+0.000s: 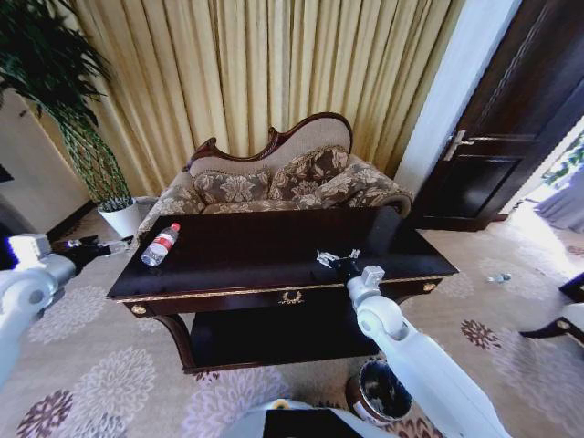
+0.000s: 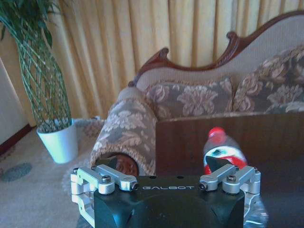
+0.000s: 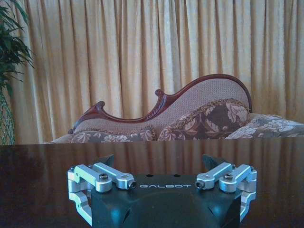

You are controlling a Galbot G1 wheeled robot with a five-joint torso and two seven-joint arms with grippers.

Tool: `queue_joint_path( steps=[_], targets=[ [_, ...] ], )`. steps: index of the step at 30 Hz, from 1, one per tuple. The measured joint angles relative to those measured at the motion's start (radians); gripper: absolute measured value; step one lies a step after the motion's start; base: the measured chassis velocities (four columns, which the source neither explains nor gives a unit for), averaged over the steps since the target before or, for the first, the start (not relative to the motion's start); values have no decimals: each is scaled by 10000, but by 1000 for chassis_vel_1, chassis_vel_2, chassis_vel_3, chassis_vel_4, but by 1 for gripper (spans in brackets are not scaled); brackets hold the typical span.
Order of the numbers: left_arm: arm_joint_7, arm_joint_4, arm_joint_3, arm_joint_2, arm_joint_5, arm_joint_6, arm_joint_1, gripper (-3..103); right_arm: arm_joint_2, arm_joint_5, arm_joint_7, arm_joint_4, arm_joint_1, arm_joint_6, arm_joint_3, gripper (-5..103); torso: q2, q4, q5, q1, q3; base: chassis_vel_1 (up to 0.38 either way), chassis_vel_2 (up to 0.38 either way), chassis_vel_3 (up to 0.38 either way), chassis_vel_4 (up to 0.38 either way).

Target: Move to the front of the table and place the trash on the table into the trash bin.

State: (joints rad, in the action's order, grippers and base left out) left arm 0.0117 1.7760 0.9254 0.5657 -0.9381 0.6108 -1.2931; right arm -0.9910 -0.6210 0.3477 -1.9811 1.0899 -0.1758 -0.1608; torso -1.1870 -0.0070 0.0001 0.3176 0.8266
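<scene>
A clear plastic bottle (image 1: 161, 245) with a red cap and red label lies on its side near the left end of the dark glossy table (image 1: 274, 242). My left gripper (image 1: 117, 245) hovers just off the table's left end, open, level with the bottle. In the left wrist view the bottle (image 2: 222, 149) lies just ahead of one finger of the open left gripper (image 2: 164, 165). My right gripper (image 1: 336, 260) is low over the table's front right part, and the right wrist view shows it (image 3: 159, 161) open with nothing between its fingers. The trash bin (image 1: 379, 392) stands on the carpet by the table's front right.
A carved floral sofa (image 1: 274, 182) stands right behind the table. A potted plant (image 1: 87, 155) is at the back left and a dark door (image 1: 502, 119) at the right. A small bottle (image 1: 499, 277) lies on the carpet at the right, near a dark chair leg (image 1: 552, 327).
</scene>
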Motion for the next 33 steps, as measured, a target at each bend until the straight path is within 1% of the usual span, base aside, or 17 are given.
queue_joint_path(
  steps=[2,4,8,12,14,15,16,23,25,26,27,30,31,33],
  targets=[
    [-255,-257,-257,-80,41,-206,214,100,29,-7,-5,51,-22,-1,8,100,0,0,0,0,0,0,0,0,0],
    [-650,-343,-358,-96,83,-444,321,100,118,-54,-26,87,-51,-3,-1,100,-1,1,0,0,0,0,0,0,0],
    [-795,-325,-416,-83,68,-460,400,100,194,-103,-35,163,-140,-4,-33,100,-1,1,2,-1,-1,0,0,0,0],
    [-817,-260,-466,-57,14,-166,478,100,222,-134,-35,223,-205,-5,-45,100,0,1,2,-1,0,0,0,0,0],
    [-732,-185,-484,-129,-217,563,593,100,198,-126,-36,285,-203,-6,-41,100,0,1,1,0,0,0,0,0,0],
    [-732,-185,-484,-129,-217,563,593,100,198,-126,-36,285,-203,-6,-41,100,0,1,1,0,0,0,0,0,0],
    [-692,-194,-519,-226,-298,697,646,100,165,-95,-44,305,-171,-4,-38,100,0,1,2,0,0,0,0,0,0],
    [-666,-409,-814,-535,-617,911,1001,100,127,-47,-86,296,-101,22,-26,100,0,1,3,-1,-1,0,0,0,0],
    [-532,-450,-1082,-593,-805,1066,1313,100,159,-50,-86,275,-103,31,-37,100,0,3,2,0,-1,0,0,0,0],
    [-360,-457,-1307,-607,-956,1100,1589,100,193,-56,-86,251,-103,35,-61,100,0,2,2,-1,-1,0,0,0,0],
    [-360,-457,-1307,-607,-956,1100,1589,100,193,-56,-86,251,-103,35,-61,100,0,2,2,-1,-1,0,0,0,0],
    [181,-271,-1770,-611,-1534,1247,2145,100,253,-62,-83,204,-51,63,-137,100,0,-1,2,0,0,0,0,0,0],
    [181,-271,-1770,-611,-1534,1247,2145,100,253,-62,-83,204,-51,63,-137,100,0,-1,2,0,0,0,0,0,0],
    [660,-69,-2045,-612,-2063,1269,2436,100,255,-58,-82,178,9,83,-167,100,0,-1,4,-1,-1,0,0,0,0]
  ],
)
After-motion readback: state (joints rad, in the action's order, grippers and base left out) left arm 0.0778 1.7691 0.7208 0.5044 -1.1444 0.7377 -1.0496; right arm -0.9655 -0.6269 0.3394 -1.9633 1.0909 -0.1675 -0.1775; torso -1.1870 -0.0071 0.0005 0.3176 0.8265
